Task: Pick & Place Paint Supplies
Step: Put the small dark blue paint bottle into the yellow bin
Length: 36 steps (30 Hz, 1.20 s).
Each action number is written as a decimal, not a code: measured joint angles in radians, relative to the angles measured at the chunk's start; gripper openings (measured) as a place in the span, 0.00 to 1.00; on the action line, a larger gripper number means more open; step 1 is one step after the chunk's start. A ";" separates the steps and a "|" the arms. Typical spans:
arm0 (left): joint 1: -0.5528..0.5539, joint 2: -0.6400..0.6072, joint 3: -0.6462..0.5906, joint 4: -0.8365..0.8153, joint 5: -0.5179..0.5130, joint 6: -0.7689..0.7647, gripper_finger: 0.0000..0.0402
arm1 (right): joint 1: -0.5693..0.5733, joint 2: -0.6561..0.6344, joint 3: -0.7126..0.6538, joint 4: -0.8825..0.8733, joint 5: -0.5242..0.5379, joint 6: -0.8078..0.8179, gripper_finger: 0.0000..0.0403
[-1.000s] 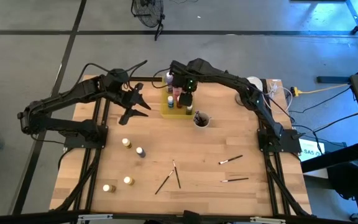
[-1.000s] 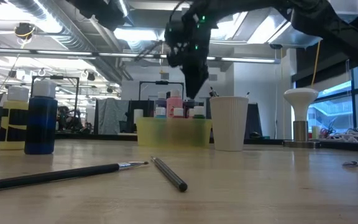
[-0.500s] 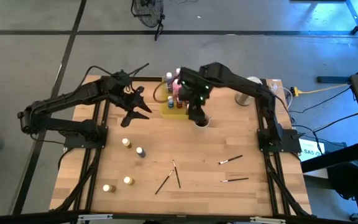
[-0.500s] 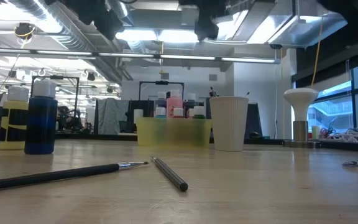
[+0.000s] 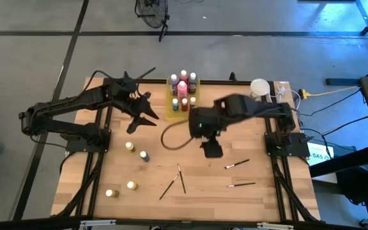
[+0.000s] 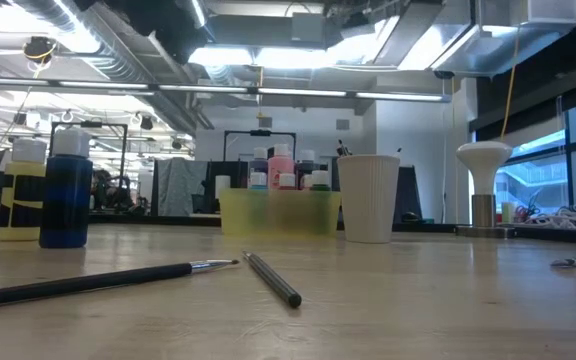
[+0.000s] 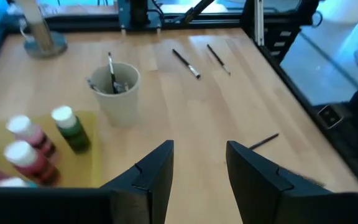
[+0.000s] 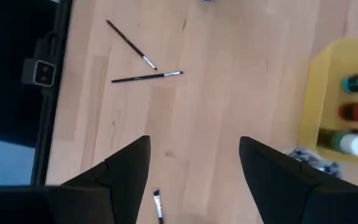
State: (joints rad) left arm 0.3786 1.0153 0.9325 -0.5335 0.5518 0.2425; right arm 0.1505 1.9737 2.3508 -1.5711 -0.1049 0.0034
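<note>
A translucent yellow tray (image 5: 171,105) at the table's far middle holds several small paint bottles (image 5: 183,87). Several loose bottles stand at the near left, among them a yellow one (image 5: 130,146) and a blue one (image 5: 144,155). Thin dark brushes lie near the front: a crossed pair (image 5: 174,180) and two to the right (image 5: 237,164). The pale cup (image 7: 114,90) holds brushes; my right arm hides it in the high view. My right gripper (image 5: 211,150) is open and empty above the table's middle. My left gripper (image 5: 144,115) is open and empty, left of the tray.
A white round-topped stand (image 5: 259,86) is at the far right corner. My right arm's cable loops over the table (image 5: 171,137). In the low view a blue bottle (image 6: 66,195) stands at the left and two brushes (image 6: 268,277) lie close to the camera.
My right gripper has gone from above the tray, past the cup, toward the table's near edge, and now stands over the table's middle; it has risen out of the low view. The tray, bottles and brushes have stayed in place.
</note>
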 joint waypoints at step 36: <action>-0.374 -0.090 0.002 -0.292 -0.247 -0.337 0.36 | 0.493 0.192 0.000 0.041 0.599 1.080 0.62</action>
State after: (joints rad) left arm 0.0049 0.9253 0.9348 -0.8252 0.3044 -0.0943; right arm 0.6435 2.1653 2.3508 -1.5301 0.4946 1.0838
